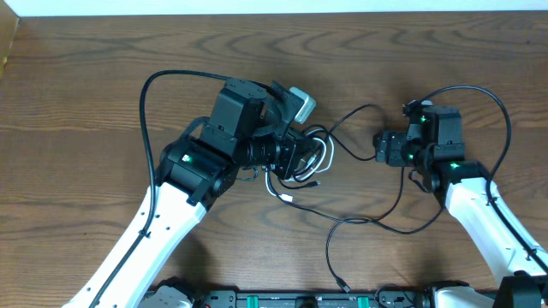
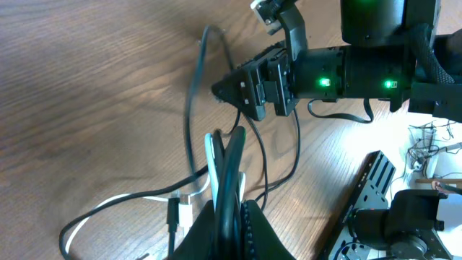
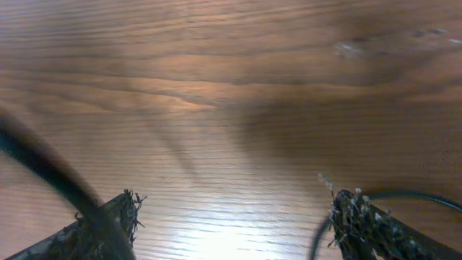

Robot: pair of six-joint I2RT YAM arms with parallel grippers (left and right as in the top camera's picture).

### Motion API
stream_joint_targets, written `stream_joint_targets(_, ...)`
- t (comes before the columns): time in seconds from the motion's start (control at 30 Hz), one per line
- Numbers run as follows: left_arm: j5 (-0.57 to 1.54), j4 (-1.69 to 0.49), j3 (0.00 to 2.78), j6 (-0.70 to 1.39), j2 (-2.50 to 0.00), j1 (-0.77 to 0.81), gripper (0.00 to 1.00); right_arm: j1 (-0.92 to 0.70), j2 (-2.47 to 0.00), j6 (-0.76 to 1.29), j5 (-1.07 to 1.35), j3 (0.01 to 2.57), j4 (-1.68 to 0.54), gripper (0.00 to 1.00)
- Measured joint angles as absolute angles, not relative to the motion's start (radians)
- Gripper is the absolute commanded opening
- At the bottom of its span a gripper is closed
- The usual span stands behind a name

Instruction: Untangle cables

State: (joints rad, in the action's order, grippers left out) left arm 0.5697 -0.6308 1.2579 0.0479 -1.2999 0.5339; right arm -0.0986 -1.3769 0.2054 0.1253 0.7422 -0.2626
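Note:
The cables (image 1: pixel 310 164) hang in a small bundle of thin black cords and one white cord above the table's middle. My left gripper (image 1: pixel 300 159) is shut on this bundle; in the left wrist view the jaws (image 2: pixel 229 209) pinch black cords and the white cord (image 2: pixel 108 205). A black and a white plug end (image 2: pixel 180 213) hang beside them. One loose black cord (image 1: pixel 360 221) trails toward the front edge. My right gripper (image 1: pixel 378 147) is open just right of the bundle, also in the left wrist view (image 2: pixel 242 90). Its fingers (image 3: pixel 234 213) stand wide apart over bare wood, thin black cords beside each.
Thick black robot wires (image 1: pixel 503 111) arc over the left arm (image 1: pixel 152 90) and right arm. A black mounting rail (image 1: pixel 291 301) runs along the front edge, also in the left wrist view (image 2: pixel 368 188). A cardboard edge (image 1: pixel 7 43) sits at the far left.

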Motion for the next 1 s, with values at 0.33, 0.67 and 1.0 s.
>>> stream_joint_targets(0.33,0.564,-0.631,1.258,0.048,-1.300,0.534,0.08,-0.046,-1.377,0.210,0.078,0.742,-0.306,0.92)
stream_joint_targets(0.67,0.546,-0.631,1.258,0.048,-1.300,0.534,0.08,-0.036,-1.377,0.194,0.220,0.742,-0.257,0.99)
stream_joint_targets(1.0,0.540,-0.632,1.258,0.043,-1.300,0.534,0.08,-0.037,-1.377,-0.035,0.637,0.741,-0.186,0.99)
